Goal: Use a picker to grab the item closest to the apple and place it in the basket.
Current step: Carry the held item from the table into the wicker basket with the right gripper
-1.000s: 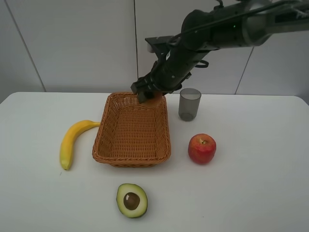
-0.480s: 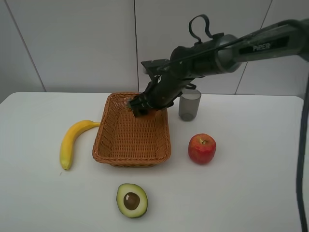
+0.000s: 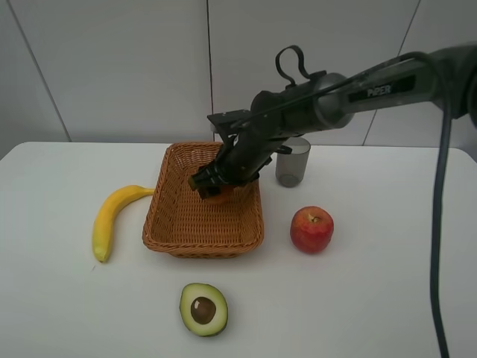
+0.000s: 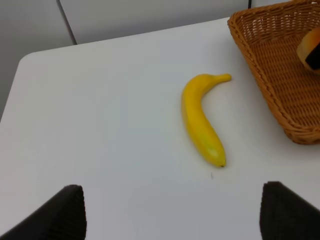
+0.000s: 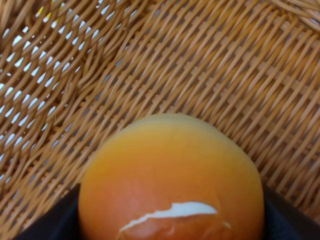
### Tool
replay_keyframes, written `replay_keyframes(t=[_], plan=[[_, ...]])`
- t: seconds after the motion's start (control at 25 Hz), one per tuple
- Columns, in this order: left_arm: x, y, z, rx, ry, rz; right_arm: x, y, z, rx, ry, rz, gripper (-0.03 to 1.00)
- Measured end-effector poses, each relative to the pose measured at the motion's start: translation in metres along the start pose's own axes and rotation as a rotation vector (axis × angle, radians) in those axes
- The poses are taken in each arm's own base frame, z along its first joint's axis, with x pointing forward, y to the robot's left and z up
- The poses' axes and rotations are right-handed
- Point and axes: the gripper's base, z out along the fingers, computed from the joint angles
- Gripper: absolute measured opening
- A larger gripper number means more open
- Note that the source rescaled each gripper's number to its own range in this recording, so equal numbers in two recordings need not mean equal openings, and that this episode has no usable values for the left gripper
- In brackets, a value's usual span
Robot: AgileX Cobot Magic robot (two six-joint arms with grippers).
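Right claw clamped on orange fruit, fruit between its jaws, over basket

Gripped orange fruit inside wicker basket.

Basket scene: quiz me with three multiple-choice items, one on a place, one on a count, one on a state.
1. In the high view, the banana lies: A left of the basket; B inside it; C right of it.
2. Fruits on the table outside the basket: A one; B three; C five.
3. The right gripper is: A open, empty; B shut on the orange fruit; C shut on the banana.
1 A, beside the left wall. 2 B, banana, apple, avocado. 3 B, it clamps the fruit.
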Motion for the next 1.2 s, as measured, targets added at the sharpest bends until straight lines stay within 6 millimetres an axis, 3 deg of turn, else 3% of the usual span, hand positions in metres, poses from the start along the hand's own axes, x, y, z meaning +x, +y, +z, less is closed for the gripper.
replay_keyframes(t=[1.2], plan=[[0.0000,0.0000,0.0000,0.000,0.000,0.000,0.0000,0.0027,0.0002,-0.003,0.001,-0.005,0.00]])
